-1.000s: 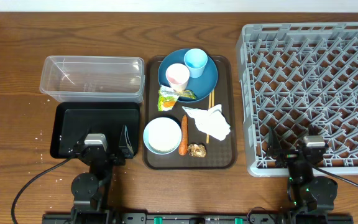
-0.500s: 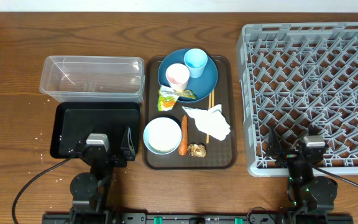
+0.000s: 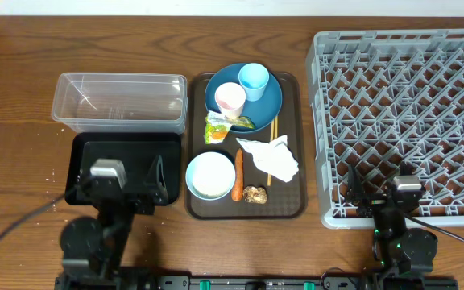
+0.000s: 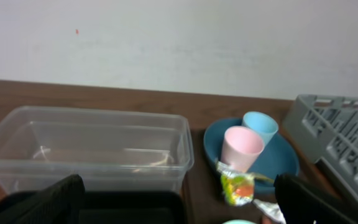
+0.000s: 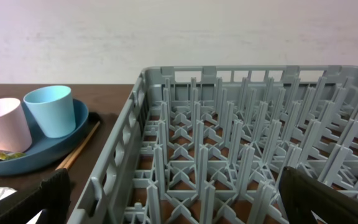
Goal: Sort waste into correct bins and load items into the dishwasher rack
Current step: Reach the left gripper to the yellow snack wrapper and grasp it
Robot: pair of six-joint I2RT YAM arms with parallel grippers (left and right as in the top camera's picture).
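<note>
On the brown serving tray (image 3: 293,206) lie a blue plate (image 3: 266,103) carrying a pink cup (image 3: 230,97) and a light blue cup (image 3: 254,80), a yellow-green wrapper (image 3: 220,127), chopsticks (image 3: 271,133), a white napkin (image 3: 271,157), a carrot stick (image 3: 238,173), a brown lump (image 3: 254,194) and a white bowl (image 3: 210,175). My left gripper (image 3: 121,182) hangs open over the black tray (image 3: 123,151), behind which stands the clear tub (image 3: 119,101). My right gripper (image 3: 387,190) is open above the near edge of the grey rack (image 3: 409,97). Neither holds anything.
The left wrist view shows the tub (image 4: 92,146), pink cup (image 4: 241,148) and wrapper (image 4: 237,187) ahead of the left gripper (image 4: 179,210). In the right wrist view the rack's pegs (image 5: 229,155) fill the space ahead of the right gripper (image 5: 173,210). Cables trail at the table's front edge.
My left arm has shifted left and slightly away from the front edge, further over the black tray. The right arm and all objects have stayed put.
</note>
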